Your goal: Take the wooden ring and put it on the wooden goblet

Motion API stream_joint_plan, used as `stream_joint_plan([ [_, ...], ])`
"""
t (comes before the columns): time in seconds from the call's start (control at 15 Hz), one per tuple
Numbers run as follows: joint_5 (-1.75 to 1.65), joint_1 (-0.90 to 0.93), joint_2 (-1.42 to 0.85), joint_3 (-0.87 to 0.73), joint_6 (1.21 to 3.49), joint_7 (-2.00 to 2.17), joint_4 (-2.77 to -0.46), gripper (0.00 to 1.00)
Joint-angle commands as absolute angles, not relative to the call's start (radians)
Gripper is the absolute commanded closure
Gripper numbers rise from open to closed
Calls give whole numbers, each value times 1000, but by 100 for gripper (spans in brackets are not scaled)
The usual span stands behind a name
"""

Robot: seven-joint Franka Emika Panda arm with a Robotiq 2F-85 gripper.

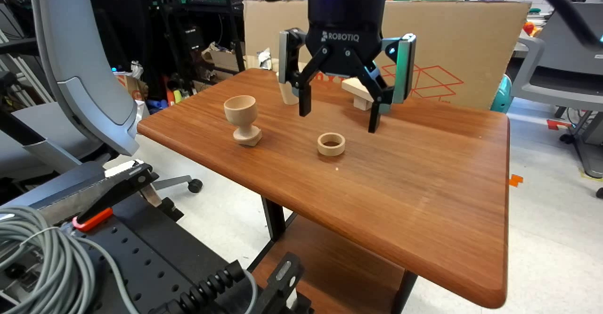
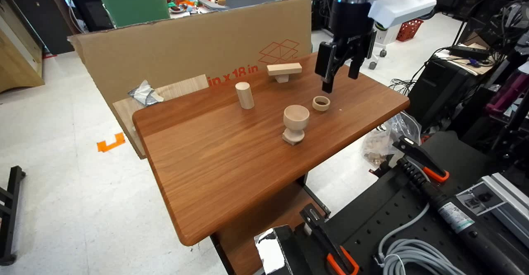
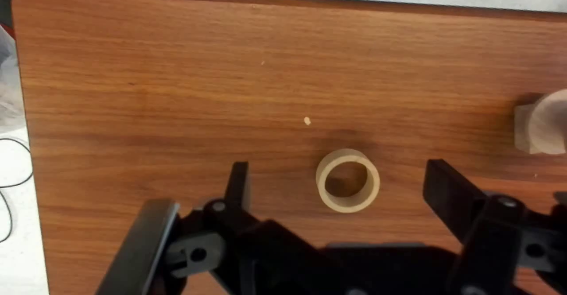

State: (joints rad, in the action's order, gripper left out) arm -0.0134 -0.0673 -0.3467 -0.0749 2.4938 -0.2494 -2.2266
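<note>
The wooden ring (image 1: 331, 151) lies flat on the brown table. It also shows in an exterior view (image 2: 321, 107) and in the wrist view (image 3: 348, 205). My gripper (image 1: 339, 112) is open and empty, held above the table over the ring; it also shows in an exterior view (image 2: 340, 79). In the wrist view the ring appears between the two spread fingertips (image 3: 338, 171), not touched by them. The wooden goblet (image 1: 241, 111) stands upright on the table beside the ring, also in an exterior view (image 2: 296, 120). In the wrist view the goblet (image 3: 548, 124) is cut off at the right edge.
An upright wooden cylinder (image 1: 289, 93) and a T-shaped wooden piece (image 2: 284, 69) stand on the table (image 2: 215, 176) farther from the front edge. A tall cardboard panel (image 2: 198, 43) runs along the back edge. A chair (image 1: 89, 92) stands by the table's side.
</note>
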Motion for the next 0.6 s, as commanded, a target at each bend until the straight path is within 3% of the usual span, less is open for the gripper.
stream_joint_plan([
  [0.0, -74, -66, -402, -76, 2469, -208, -2175, 0],
  [0.53, -120, -62, -463, -62, 2447, -202, -2133, 0],
])
